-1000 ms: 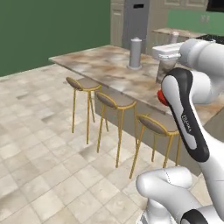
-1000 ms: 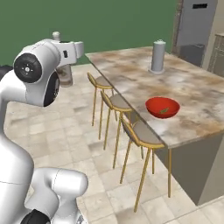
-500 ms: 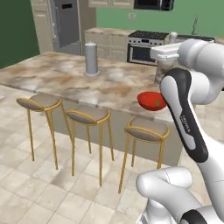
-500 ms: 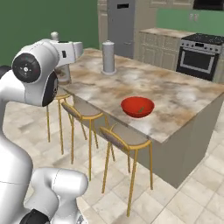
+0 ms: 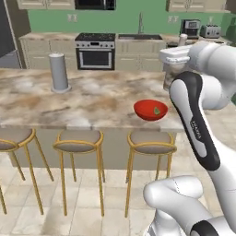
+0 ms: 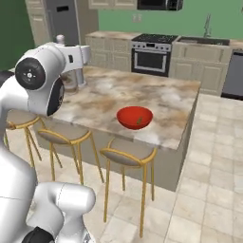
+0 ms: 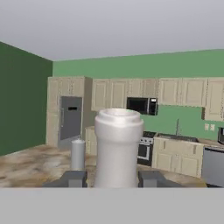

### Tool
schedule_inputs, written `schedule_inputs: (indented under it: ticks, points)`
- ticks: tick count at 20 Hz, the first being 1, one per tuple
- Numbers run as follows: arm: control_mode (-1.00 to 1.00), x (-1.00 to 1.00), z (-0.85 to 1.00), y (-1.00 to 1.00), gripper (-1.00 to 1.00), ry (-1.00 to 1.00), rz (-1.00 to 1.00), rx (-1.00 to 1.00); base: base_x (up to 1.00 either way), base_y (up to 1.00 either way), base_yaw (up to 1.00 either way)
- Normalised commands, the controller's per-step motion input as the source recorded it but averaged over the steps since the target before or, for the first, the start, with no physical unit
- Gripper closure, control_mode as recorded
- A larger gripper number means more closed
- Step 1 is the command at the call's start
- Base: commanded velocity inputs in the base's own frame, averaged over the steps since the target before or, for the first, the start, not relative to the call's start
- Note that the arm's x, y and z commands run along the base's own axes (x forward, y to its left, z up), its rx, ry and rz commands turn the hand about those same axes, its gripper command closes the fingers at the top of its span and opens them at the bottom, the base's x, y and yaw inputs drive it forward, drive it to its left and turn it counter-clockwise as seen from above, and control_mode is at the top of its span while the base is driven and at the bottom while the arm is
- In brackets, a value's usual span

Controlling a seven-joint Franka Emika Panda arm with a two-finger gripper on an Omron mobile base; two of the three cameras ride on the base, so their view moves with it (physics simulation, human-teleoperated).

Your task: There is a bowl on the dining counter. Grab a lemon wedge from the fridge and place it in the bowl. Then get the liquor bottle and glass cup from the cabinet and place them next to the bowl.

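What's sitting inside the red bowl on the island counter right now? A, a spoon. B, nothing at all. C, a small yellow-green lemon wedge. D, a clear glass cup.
C: the bowl on the dining counter holds a tiny yellow-green lemon wedge, seen in both base views near the bowl's right side.

A tall grey cylinder (image 5: 58, 72) on a round base stands upright at the left of the left base view, and three yellow-framed stools (image 5: 77, 142) with tan seats line the lower half of that frame. Across the top, against the green wall, run beige cabinets with a steel oven (image 5: 94, 51) at centre, a sink faucet (image 5: 141, 23) right of it, and a coffee machine (image 5: 190, 28) and toaster (image 5: 211, 31) at upper right. In the right base view a microwave (image 6: 160, 4) sits at the top edge above the oven.
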Motion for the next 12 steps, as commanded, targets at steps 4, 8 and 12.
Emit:
schedule_inputs:
  ticks: [4, 8, 12]
  points:
    - [1.00, 0.00, 0.00, 0.00, 1.00, 0.00, 0.00, 0.00, 0.55, 0.74, -0.50]
    - [1.00, 0.00, 0.00, 0.00, 1.00, 0.00, 0.00, 0.00, 0.66, 0.59, -0.42]
    - [1.00, 0.00, 0.00, 0.00, 1.00, 0.00, 0.00, 0.00, 0.79, 0.50, -0.38]
